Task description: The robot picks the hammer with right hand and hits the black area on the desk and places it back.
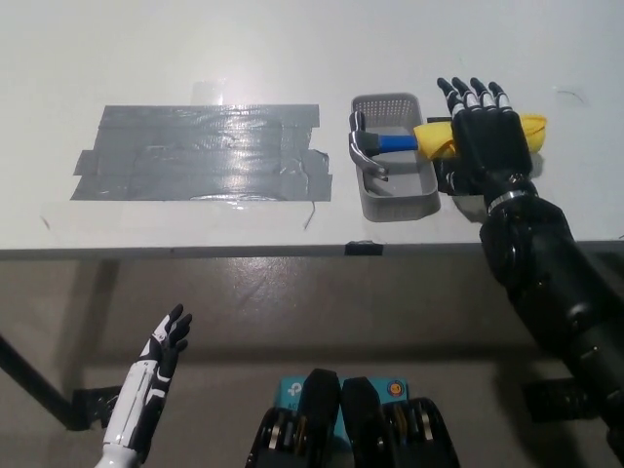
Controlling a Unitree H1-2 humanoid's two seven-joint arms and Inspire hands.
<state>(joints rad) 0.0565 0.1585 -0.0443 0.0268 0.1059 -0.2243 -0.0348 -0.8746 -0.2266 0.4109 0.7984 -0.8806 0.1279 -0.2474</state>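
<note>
A hammer (pixel 390 144) with a steel head, a blue neck and a yellow-wrapped handle lies across a grey tray (pixel 394 198), its head inside and its handle sticking out to the right. My black right hand (pixel 485 132) hovers open over the yellow handle, fingers spread and pointing away, hiding the handle's middle. The black taped area (pixel 200 151) covers the desk to the left of the tray. My white left hand (pixel 156 368) rests open below the desk edge at lower left.
The white desk (pixel 292 49) stretches behind the tape and tray. Its front edge (pixel 195 252) runs across the middle of the picture. A small black block (pixel 451 181) sits on the desk beside the tray, partly under my right hand.
</note>
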